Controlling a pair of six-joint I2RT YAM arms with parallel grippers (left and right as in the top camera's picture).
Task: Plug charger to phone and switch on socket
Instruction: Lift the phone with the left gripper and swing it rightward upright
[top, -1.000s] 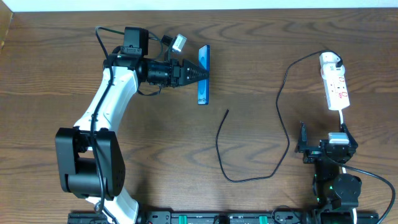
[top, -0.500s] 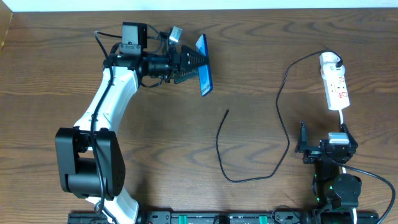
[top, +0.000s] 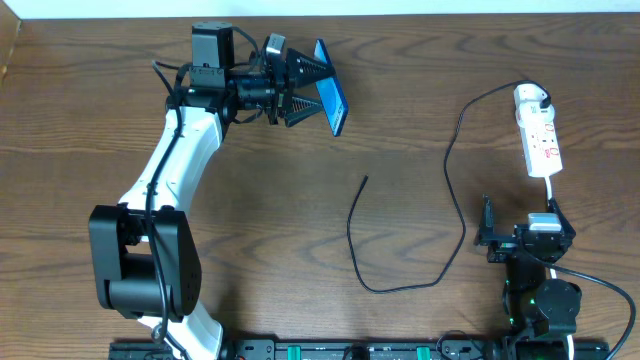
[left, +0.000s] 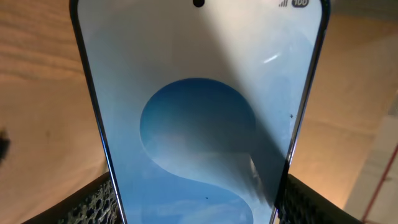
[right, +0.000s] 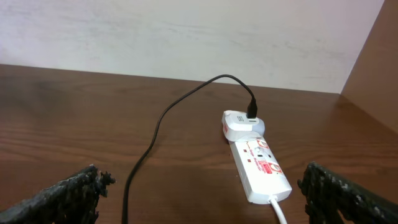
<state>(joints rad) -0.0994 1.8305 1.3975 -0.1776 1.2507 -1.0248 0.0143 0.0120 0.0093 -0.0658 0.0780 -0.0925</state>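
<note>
Overhead: left gripper clamps the phone by its long edges. The phone is up off the table near the far edge, tilted, blue screen showing. Right gripper sits near the front right corner, jaws spread wide, holding nothing. Charger cable lies loose on the table between the arms. Its free tip is near the middle, well apart from the phone. The other end runs to the white plug, seated in the far end of the power strip.

Left wrist only: the screen fills the frame, pale with a darker blue circle. Camera hole at top centre, "100" in the top right corner. One finger pad shows at each lower side.

Right wrist only: the cable enters the plug from above, and a white cord leaves the strip's near end. Red marks and print on the strip are too small to read. Can't tell the switch position.
</note>
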